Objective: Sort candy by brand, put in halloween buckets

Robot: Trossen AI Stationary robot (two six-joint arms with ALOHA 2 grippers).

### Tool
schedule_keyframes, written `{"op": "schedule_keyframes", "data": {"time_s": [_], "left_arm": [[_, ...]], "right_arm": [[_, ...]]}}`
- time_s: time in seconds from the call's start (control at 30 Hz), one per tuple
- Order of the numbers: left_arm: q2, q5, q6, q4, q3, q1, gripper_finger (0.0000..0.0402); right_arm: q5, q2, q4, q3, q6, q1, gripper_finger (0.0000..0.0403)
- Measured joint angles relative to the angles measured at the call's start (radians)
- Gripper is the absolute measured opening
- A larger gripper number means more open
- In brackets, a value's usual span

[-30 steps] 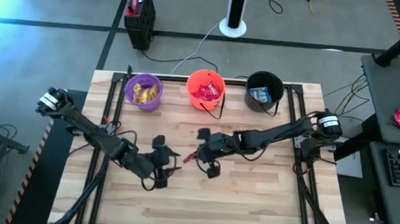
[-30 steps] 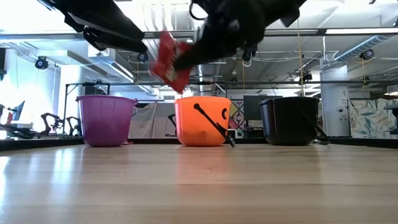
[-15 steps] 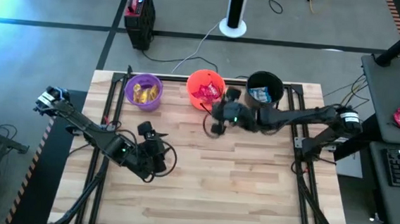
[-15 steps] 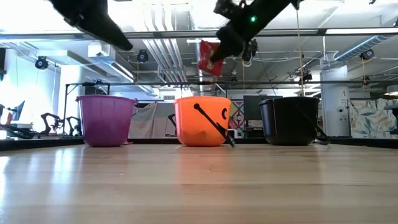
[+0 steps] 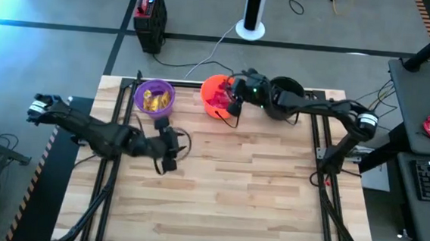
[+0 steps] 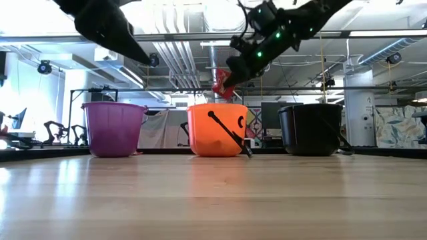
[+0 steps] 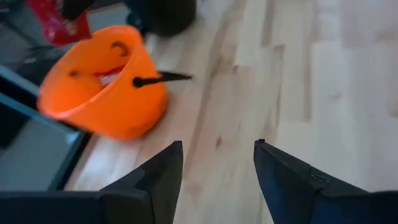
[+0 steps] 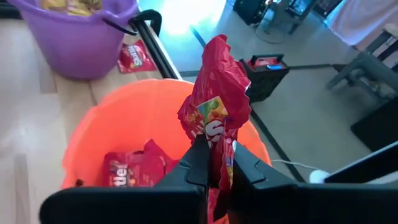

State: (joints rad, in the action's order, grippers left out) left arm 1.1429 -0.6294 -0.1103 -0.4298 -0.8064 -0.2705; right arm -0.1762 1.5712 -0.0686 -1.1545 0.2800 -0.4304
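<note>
Three halloween buckets stand in a row along the far edge: purple (image 5: 154,98), orange (image 5: 218,98), black (image 5: 286,93). My right gripper (image 8: 214,155) is shut on a red candy packet (image 8: 217,102) and hovers over the orange bucket's (image 8: 93,134) mouth; in the low view the packet (image 6: 222,83) hangs just above the rim. Red packets (image 8: 127,168) lie inside that bucket. My left gripper (image 7: 217,146) stands open and empty above the bare table, near the purple bucket, facing the orange one (image 7: 102,93). My right gripper pinches one end of the red packet (image 8: 214,135) between its two fingers (image 8: 196,163). The fingers come from the table's right side, slanting down. The crumpled packet sticks out past the fingertips, lifted clear above the orange bucket's opening.
Yellow packets (image 5: 156,99) fill the purple bucket and blue-and-white ones (image 5: 280,102) lie in the black one. A loose red packet (image 8: 134,57) lies at the purple bucket's foot. The orange bucket's black handle (image 6: 230,133) hangs down its front. The near half of the wooden table (image 5: 232,205) is bare.
My right gripper has swung from the table's middle toward the far edge and risen a little, carrying the red packet over the orange bucket. My left gripper has drawn back from the middle toward the far left, nearer the purple bucket.
</note>
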Motion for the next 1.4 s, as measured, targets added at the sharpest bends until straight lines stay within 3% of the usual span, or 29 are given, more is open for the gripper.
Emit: {"op": "schedule_keyframes", "data": {"time_s": [0.1,0.23,0.6,0.8,1.0,1.2,1.3,1.4], "left_arm": [[-0.073,0.134,0.054,0.067,0.048,0.083,0.0175],[-0.154,0.175,0.064,0.077,0.062,0.159,0.0169],[-0.241,0.094,0.041,0.007,-0.037,0.193,0.0168],[-0.215,0.017,-0.045,-0.007,-0.078,0.209,0.0167],[-0.137,0.003,-0.120,-0.039,-0.121,0.279,0.0144],[-0.071,0.054,-0.056,-0.204,-0.243,0.441,0.0076],[-0.047,0.154,0.038,-0.203,-0.280,0.540,0.0022],[-0.019,0.307,0.111,-0.214,-0.303,0.672,0.0008]], "right_arm": [[0.030,0.018,-0.020,0.000,-0.025,-0.021,0.0015],[0.047,0.042,-0.025,0.000,-0.052,-0.027,0.0019],[0.049,0.063,-0.017,0.001,-0.171,-0.031,0.0145],[0.072,0.018,0.013,0.001,-0.194,-0.026,0.0178],[0.106,-0.055,0.083,0.001,-0.195,0.011,0.0166],[0.106,-0.096,0.184,0.002,-0.193,0.059,0.0123],[0.105,-0.097,0.214,0.003,-0.194,0.077,0.0096],[0.098,-0.097,0.212,0.014,-0.203,0.093,0.0069]]}}
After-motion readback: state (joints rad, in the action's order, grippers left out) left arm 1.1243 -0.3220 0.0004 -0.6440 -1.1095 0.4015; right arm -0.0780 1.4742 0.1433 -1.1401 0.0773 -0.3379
